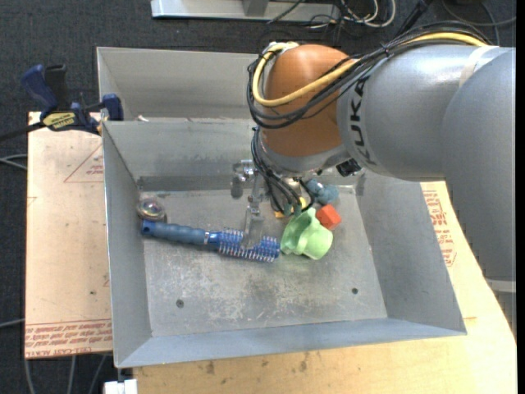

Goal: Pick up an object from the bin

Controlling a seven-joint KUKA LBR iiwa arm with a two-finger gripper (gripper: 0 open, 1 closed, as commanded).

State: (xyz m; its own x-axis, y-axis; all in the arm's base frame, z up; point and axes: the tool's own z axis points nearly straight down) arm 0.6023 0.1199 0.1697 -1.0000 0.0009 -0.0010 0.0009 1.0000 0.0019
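You've got at least six loose things in the bin (123,245), one of each. One blue brush (209,239) lies flat, its bristle head just below the gripper (256,213) in the view and its handle running off to the gripper's left. One light green plastic thing (308,238) sits just right of the gripper, touching the brush head's end. One small orange block (329,217) is right of the gripper, against the green thing's top. One small blue-grey piece (326,194) is just above that block. One round metal-and-blue piece (151,211) lies well left of the gripper, by the handle's far end. The arm (426,113) comes in from the right and bends down at its orange wrist cover (299,97), yellow and black cables looped over it, with the gripper pointing down low over the bin floor, close to the brush head. The wrist hides the gripper's upper part, so you cannot tell whether it is open or closed, or whether it touches the brush. The green thing's shape is hard to make out.
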